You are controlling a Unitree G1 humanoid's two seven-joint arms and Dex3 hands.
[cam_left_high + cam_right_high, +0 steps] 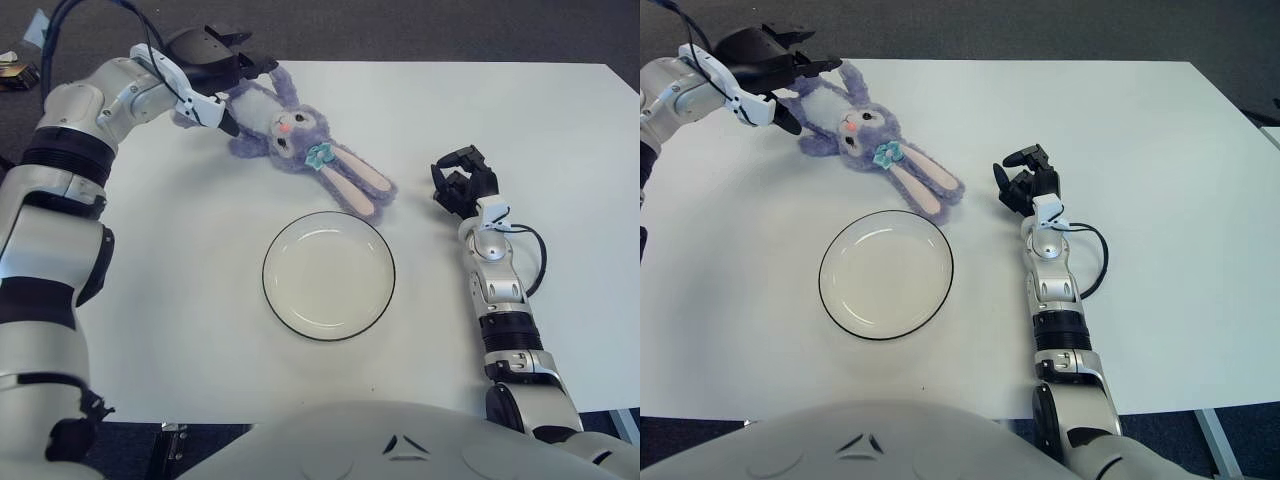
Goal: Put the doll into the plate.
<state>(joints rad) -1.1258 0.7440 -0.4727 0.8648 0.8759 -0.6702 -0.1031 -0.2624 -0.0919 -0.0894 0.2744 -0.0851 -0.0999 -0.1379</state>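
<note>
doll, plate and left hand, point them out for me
doll (pixel 293 130): left eye view, on its face.
plate (pixel 329 334): left eye view, on the near dark rim.
left hand (pixel 208 60): left eye view, on the black back of the hand, at the doll's far-left end.

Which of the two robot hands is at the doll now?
The left hand, at the purple doll on its far-left end. The right hand shows apart, right of the plate.
</note>
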